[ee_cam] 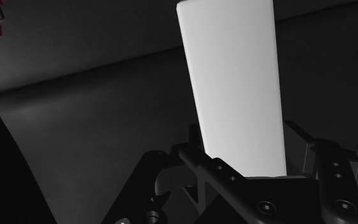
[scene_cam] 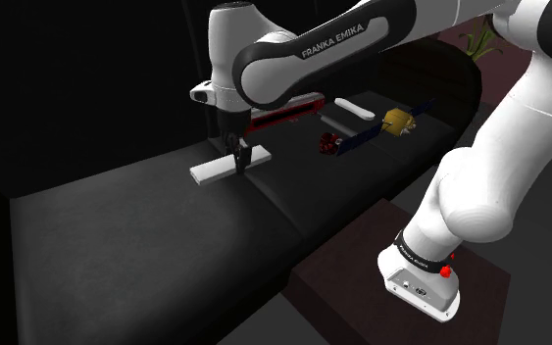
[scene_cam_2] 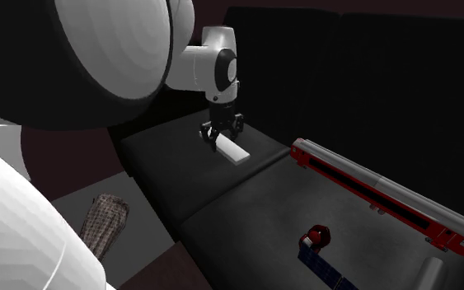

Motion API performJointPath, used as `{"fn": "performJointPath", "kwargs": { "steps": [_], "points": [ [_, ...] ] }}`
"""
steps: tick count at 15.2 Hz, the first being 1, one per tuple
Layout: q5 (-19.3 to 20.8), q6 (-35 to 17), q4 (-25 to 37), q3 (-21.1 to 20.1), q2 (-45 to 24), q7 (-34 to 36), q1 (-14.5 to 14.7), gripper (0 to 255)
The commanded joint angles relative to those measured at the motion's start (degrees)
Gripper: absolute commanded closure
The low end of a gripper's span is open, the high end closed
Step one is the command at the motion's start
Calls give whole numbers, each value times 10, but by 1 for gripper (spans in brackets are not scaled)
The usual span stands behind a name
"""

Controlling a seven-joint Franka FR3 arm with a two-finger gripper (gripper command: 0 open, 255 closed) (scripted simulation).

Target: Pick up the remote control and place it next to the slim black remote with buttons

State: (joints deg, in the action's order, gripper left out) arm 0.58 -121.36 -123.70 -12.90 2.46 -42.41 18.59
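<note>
The white remote (scene_cam: 212,172) was gripped near its middle between the closed fingers of the gripper (scene_cam: 241,162), on or just above a dark sofa cushion (scene_cam: 117,225). A long red train (scene_cam_2: 378,194) was seen well apart, on the neighbouring cushion.

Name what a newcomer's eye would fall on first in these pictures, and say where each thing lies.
The bright white remote stands out most, lying on the dark sofa seat with the black gripper clasped around it. Next comes the long red toy train, stretched along the foot of the sofa's backrest on the neighbouring cushion.
</note>
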Motion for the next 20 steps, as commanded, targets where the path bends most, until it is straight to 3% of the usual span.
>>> {"fn": "performJointPath", "kwargs": {
  "steps": [1, 11, 20],
  "points": [
    [-4, 0, -20, 15, 21, -31, -13, 255],
    [-2, -7, -93, 98, 88, -174, -75, 255],
    [17, -8, -102, 179, 99, -303, -134, 255]
  ]
}}
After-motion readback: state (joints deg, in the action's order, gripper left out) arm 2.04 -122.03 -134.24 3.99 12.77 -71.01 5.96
